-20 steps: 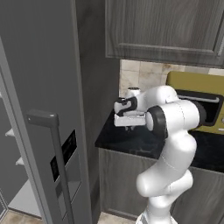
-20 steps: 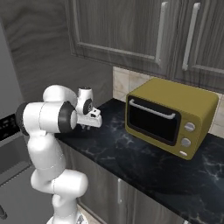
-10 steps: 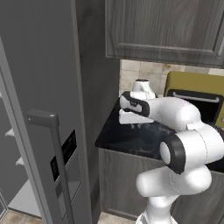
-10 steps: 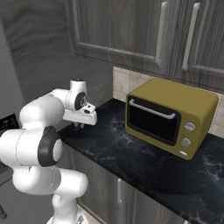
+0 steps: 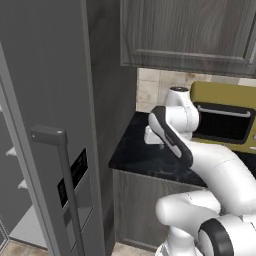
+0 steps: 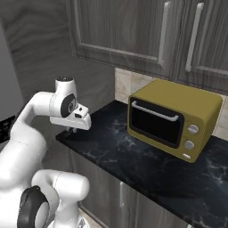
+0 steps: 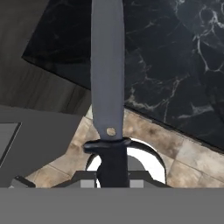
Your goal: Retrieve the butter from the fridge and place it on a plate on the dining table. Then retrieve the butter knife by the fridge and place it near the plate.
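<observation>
A: Nearest thing first: what's in the claw (image 7: 112,177)?

B: The butter knife (image 7: 107,83). The claw is closed tight on its dark handle, and the grey blade runs straight out from the fingertips, up the middle of the hand view.

A: What changed over the last second?

B: The arm swung. The claw (image 6: 72,129) has stayed about where it was and hangs over the front left corner of the black tabletop (image 6: 147,164), well apart from the yellow oven (image 6: 173,118). The knife is lifted, not lying on the stone.

A: So the pickup is done?

B: I'd judge so; carrying it to the plate remains.

A: And its axis?

B: Long axis in line with the claw, tip away from it, crossing the tabletop edge with floor tiles beneath. The open fridge (image 5: 45,130) stands left of that tabletop.
</observation>
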